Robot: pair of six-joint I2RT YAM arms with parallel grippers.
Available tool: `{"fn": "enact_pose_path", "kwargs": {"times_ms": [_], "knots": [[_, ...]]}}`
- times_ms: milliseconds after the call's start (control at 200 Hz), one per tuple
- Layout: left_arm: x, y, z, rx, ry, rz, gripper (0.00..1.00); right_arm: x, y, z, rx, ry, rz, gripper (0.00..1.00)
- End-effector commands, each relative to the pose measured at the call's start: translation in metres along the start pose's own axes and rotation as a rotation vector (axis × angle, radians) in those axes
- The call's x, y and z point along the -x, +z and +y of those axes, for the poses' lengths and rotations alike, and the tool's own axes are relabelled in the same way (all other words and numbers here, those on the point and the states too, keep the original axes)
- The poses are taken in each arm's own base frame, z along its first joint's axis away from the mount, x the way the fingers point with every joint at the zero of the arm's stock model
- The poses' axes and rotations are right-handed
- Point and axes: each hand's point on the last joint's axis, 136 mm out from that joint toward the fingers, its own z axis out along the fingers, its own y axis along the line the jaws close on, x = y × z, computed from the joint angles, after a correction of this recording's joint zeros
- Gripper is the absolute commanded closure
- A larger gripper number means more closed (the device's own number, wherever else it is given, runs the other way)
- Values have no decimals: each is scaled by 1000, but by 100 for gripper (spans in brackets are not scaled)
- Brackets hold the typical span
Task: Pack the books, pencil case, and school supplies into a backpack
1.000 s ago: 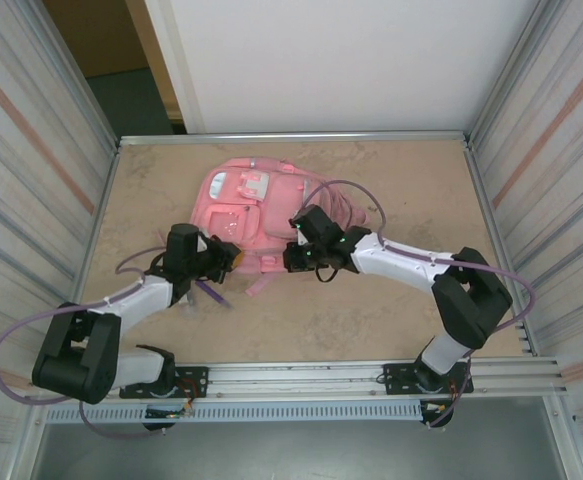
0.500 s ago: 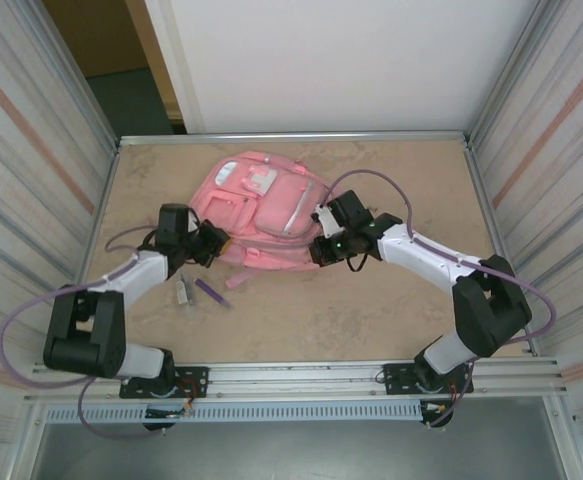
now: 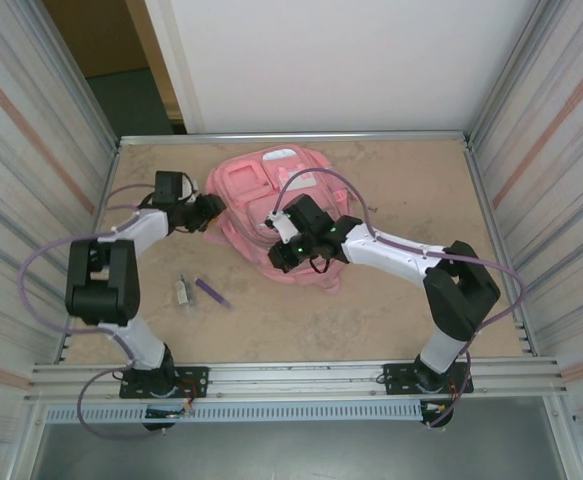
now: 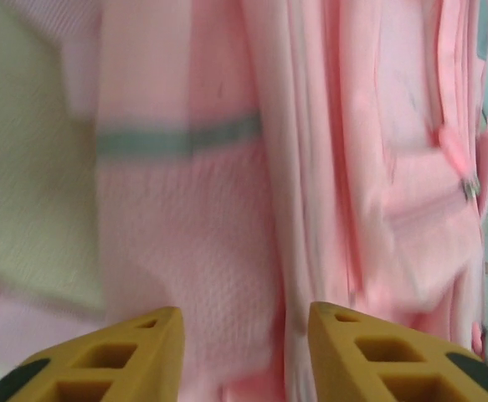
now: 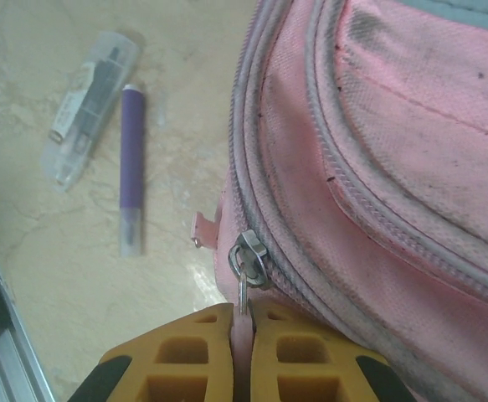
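My right gripper is clamped tight on the zip pull at the edge of the backpack. On the wrist cam the bulk of the bag spreads ahead and to the right of the fingers. Ahead-left of those same fingers, the purple pen lies on the bare table with a clear stick just beside it, both apart from the backpack. The left gripper has its jaws parted with nothing pinched as far as I can see. Pink fabric is right in front of its tips, with a grey stripe further ahead. On the top cam, the left gripper is at the backpack's left edge and the right one at its near-left corner.
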Motion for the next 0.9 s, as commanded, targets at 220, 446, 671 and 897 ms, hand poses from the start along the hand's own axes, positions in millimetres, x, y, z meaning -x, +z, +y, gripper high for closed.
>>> {"fn": "enact_pose_path", "kwargs": {"times_ms": [220, 446, 671, 897], "knots": [[-79, -59, -34, -65, 92, 5, 53, 29, 16, 30, 150, -69, -100, 100], [-96, -27, -36, -86, 26, -2, 54, 33, 21, 42, 207, -76, -96, 100], [-77, -20, -49, -91, 43, -58, 68, 30, 24, 52, 229, -51, -64, 100], [-60, -25, -48, -72, 72, -87, 100, 4, 3, 4, 79, 21, -3, 100]]}}
